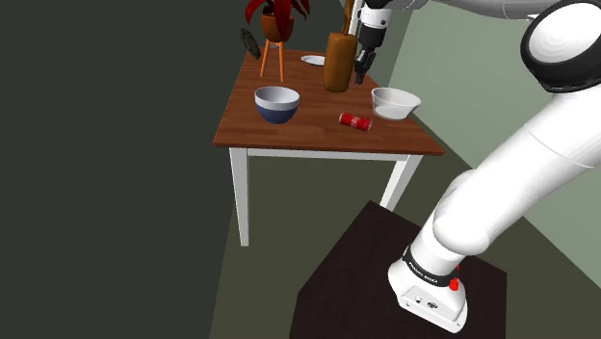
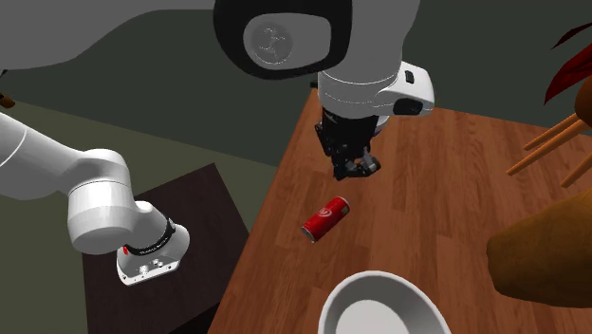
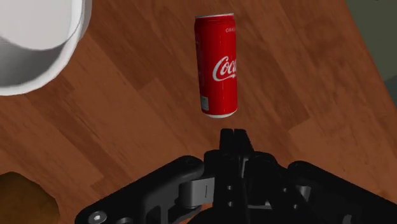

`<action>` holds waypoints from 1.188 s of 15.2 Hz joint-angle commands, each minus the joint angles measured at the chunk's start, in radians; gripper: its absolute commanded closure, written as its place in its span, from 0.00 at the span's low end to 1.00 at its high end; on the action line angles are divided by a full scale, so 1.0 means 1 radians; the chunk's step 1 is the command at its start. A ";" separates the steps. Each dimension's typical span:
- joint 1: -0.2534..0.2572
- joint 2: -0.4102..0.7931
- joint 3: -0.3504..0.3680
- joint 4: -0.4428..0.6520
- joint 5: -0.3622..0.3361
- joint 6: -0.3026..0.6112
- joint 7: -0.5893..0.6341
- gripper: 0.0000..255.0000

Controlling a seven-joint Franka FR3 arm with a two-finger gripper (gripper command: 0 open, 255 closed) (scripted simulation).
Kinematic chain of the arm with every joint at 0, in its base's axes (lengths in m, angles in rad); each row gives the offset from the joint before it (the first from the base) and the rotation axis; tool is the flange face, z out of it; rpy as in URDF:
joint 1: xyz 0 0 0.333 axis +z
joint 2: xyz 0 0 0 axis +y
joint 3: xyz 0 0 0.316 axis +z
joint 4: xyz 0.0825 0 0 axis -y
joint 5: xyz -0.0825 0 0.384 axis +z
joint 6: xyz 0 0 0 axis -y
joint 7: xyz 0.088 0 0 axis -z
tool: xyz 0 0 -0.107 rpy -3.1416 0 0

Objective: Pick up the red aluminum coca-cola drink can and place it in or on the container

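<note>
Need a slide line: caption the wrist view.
Shut black gripper hovers near a red Coca-Cola can lying on a brown wooden table beside a white bowl.

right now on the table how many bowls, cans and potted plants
bowls: 2 (blue bowl, white bowl)
cans: 1 (red can)
potted plants: 1 (potted plant)
total: 4

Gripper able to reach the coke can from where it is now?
Likely yes: the can lies on its side on bare table just ahead of the gripper, clear of the white bowl. The fingers are shut, so they must open first.
</note>
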State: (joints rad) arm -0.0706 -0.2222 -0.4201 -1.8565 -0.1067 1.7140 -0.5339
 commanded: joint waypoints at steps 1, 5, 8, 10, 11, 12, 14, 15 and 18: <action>0.000 0.000 0.000 0.000 0.000 0.000 0.000 1.00; -0.006 0.033 -0.025 -0.057 0.026 0.049 -0.034 0.00; -0.011 0.072 -0.048 -0.109 0.055 0.098 -0.070 0.00; -0.015 0.103 -0.061 -0.140 0.076 0.129 -0.096 0.00; -0.016 0.111 -0.064 -0.147 0.082 0.137 -0.103 0.00; -0.017 0.112 -0.065 -0.160 0.082 0.151 -0.104 0.00; -0.017 0.116 -0.065 -0.183 0.084 0.178 -0.105 0.00; -0.017 0.118 -0.066 -0.195 0.085 0.191 -0.105 0.00; -0.017 0.126 -0.067 -0.228 0.088 0.231 -0.108 0.00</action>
State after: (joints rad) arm -0.0886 -0.0975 -0.4882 -2.0711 -0.0195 1.9304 -0.6431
